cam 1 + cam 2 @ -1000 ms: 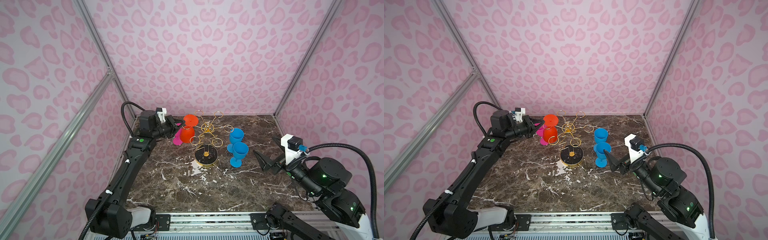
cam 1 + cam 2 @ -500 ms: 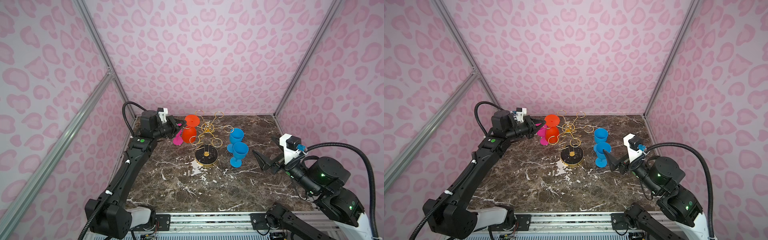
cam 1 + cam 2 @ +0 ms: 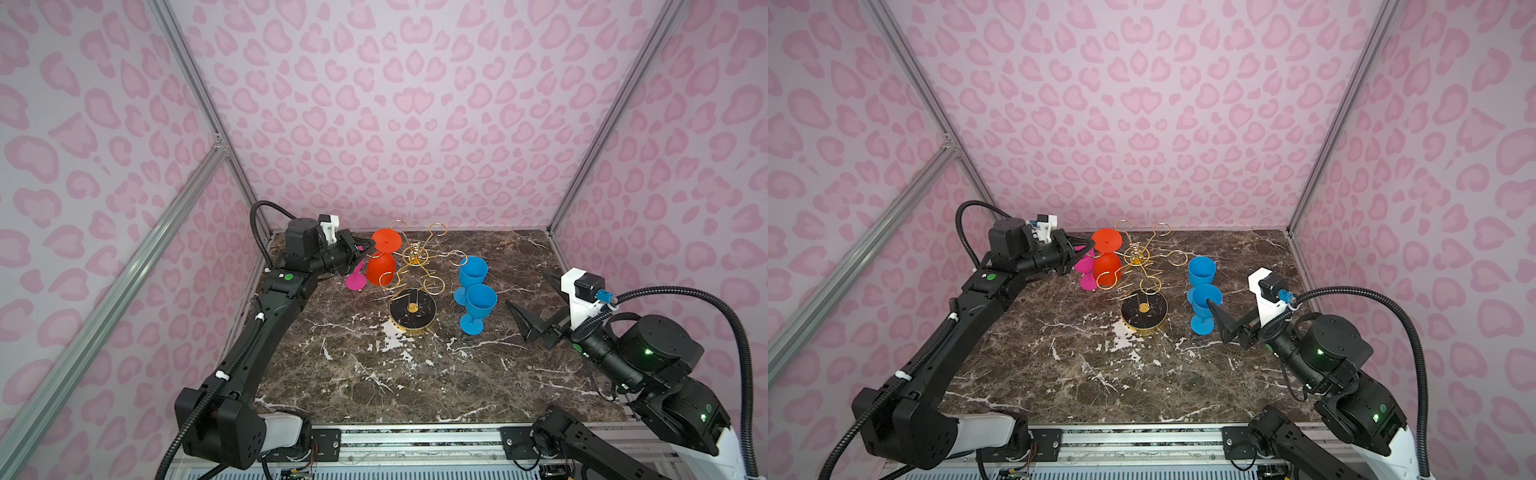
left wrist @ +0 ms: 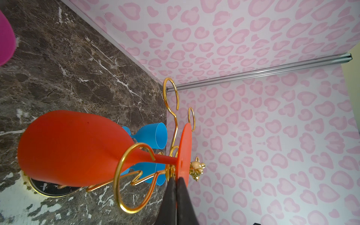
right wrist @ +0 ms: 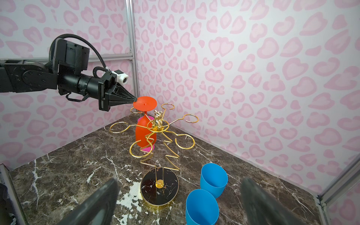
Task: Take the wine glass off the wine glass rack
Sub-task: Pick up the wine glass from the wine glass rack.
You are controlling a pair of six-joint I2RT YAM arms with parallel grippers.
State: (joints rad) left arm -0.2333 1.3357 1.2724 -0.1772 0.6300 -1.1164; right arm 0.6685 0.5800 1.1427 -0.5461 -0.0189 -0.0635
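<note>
At the left of a top view the left arm reaches to the upper middle of the frame; its jaws are pressed fully together on the rim of the foot of the orange wine glass, the same thin pinch as a second ago. Over that second arm and glass have shifted slightly rightward, nothing more; the stem still runs through a gold loop of the wine glass rack, with the foot raised off the wire, so I judge the glass lifted but not yet freed. A pink glass sits just left of it; two blue glasses stand right of the rack on the bench; at far right the right jaws gape wide, holding nothing.
</note>
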